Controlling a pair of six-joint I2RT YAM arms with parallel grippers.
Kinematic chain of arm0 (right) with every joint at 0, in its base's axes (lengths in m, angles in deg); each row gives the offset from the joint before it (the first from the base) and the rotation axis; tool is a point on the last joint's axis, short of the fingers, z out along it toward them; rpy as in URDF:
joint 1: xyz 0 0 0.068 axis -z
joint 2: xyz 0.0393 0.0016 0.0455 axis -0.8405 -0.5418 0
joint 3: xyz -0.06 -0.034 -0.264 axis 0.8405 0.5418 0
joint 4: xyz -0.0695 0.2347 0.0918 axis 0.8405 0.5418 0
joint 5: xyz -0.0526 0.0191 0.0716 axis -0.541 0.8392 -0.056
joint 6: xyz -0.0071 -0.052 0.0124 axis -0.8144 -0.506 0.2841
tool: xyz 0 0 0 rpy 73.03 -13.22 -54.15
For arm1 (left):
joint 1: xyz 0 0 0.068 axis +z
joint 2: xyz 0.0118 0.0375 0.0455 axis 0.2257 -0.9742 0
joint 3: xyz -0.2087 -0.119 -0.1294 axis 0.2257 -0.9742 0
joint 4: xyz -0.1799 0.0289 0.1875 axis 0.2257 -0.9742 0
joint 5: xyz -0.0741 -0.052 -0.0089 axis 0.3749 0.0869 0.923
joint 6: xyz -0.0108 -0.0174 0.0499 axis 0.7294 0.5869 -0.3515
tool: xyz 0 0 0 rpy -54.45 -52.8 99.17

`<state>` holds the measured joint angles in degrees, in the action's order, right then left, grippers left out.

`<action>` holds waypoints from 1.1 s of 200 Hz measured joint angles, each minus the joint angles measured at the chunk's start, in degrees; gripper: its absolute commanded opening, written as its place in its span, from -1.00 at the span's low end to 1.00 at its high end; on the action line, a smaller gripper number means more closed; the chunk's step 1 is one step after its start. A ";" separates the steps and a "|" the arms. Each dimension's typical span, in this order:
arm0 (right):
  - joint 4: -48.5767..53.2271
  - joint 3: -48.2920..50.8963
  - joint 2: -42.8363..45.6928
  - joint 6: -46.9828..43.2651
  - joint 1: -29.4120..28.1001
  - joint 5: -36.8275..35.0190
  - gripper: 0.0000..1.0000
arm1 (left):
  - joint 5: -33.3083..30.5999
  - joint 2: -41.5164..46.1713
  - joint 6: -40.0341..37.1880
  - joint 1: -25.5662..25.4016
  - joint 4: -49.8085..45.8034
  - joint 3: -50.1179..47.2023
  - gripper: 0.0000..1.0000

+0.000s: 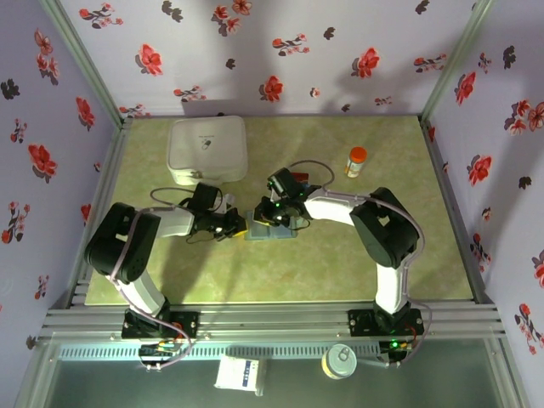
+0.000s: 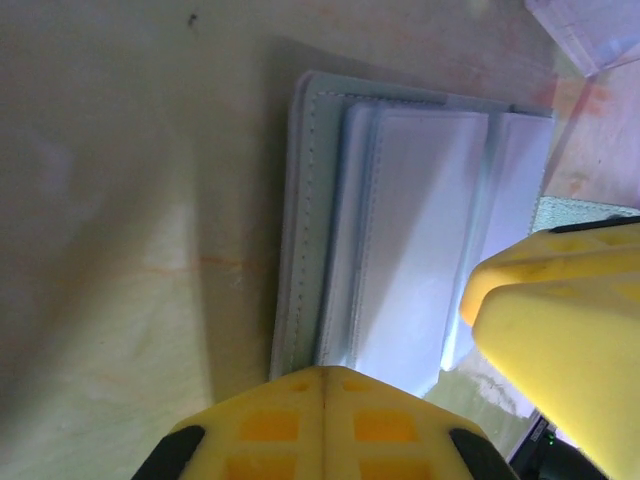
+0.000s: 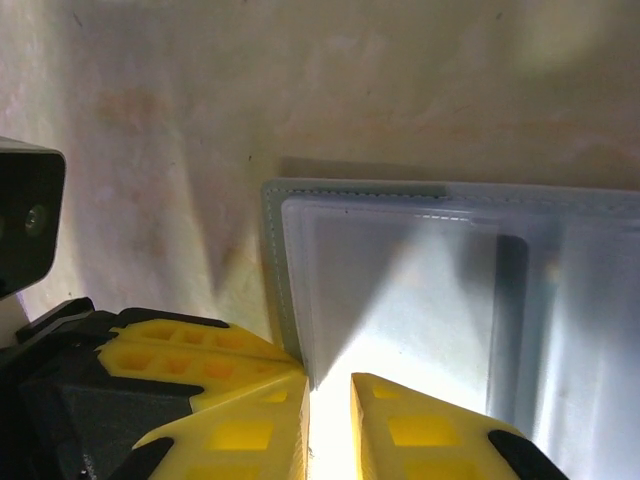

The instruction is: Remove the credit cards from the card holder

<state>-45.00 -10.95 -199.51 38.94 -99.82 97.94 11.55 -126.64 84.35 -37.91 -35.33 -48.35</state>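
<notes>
Nearest, a white packet (image 1: 240,374) and a round tin (image 1: 342,361) are lying on the ledge in front of the arm bases. Further in, both arms are reaching toward the middle of the green table (image 1: 340,263), where the card holder (image 1: 274,231) is lying flat and open, clear pockets facing up. The left gripper (image 1: 235,227) is meeting it from the left. Its yellow fingers (image 2: 270,425) are pressing fully together at the holder's edge, and I cannot tell whether anything is pinched between them. The right gripper (image 1: 277,221) is coming down on the holder from the right. Its jaws are standing at a narrow gap, closing on the edge of a clear pocket. Farther back, a white box (image 1: 208,149) is sitting on the left, and an orange-capped bottle (image 1: 356,161) is standing well apart on the right.
</notes>
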 measured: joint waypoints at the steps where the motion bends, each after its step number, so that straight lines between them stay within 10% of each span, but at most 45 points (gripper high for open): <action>1: 0.00 -0.02 -0.07 0.00 -0.02 0.02 -0.62 | 0.00 -0.02 -0.02 0.00 -0.02 0.02 -1.00; 220: 14.27 -3.87 -1.03 -4.74 0.20 -7.34 -0.61 | -0.59 0.13 -2.95 1.42 -6.82 2.95 -1.00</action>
<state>-30.73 -14.82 -200.54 34.19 -99.63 90.59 10.96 -126.51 81.40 -36.49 -42.15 -45.40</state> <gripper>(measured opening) 0.196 0.050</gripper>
